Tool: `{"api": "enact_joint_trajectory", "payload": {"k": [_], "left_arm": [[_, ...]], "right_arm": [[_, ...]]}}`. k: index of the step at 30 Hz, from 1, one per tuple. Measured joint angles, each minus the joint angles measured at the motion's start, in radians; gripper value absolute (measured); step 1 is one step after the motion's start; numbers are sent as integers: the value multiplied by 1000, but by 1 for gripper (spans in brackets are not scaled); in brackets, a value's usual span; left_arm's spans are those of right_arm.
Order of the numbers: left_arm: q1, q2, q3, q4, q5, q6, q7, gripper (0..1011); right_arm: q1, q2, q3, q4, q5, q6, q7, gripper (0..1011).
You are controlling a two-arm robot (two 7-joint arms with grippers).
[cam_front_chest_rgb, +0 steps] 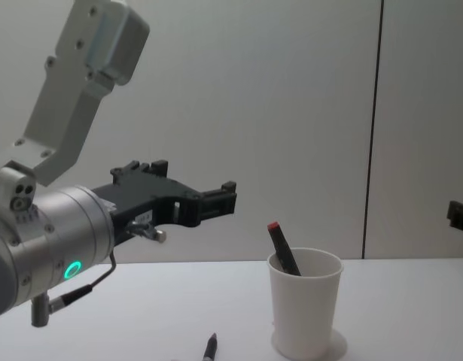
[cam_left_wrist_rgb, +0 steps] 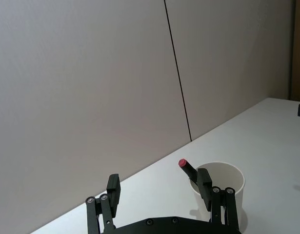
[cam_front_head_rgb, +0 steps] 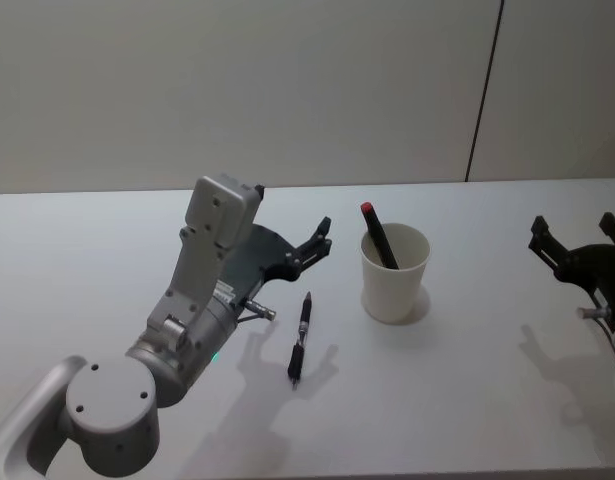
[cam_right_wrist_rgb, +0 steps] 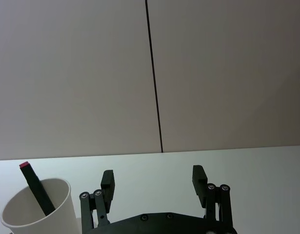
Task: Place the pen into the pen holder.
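Jaws of the left gripper (cam_front_head_rgb: 321, 240) wide apart and empty, raised over the middle of the counter (cam_front_head_rgb: 87, 260); jaws of the right gripper (cam_front_head_rgb: 575, 225) likewise apart and empty, parked by the right edge.

On the near-edge side of the left jaws lies the pen (cam_front_head_rgb: 301, 340), flat on the counter, its length running from far edge to near edge. It is slim, stiff and probably very light, and its smooth barrel is likely to roll or slip, so a hold across the barrel near its middle looks safest. Just beside it, toward the right edge, the pen holder (cam_front_head_rgb: 392, 290) stands upright, light and easily tipped. A red-capped pen (cam_front_head_rgb: 379, 238) already leans inside it against the far-left rim, and the rest of the mouth is free.
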Motion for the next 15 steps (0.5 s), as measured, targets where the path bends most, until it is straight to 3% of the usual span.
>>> {"api": "enact_joint_trajectory", "payload": {"k": [15], "left_arm": [[-4, -14, -9, 30, -80, 118, -20, 1004]], "right_arm": [[-1, 1, 1, -1, 0, 1, -1, 1001]]}}
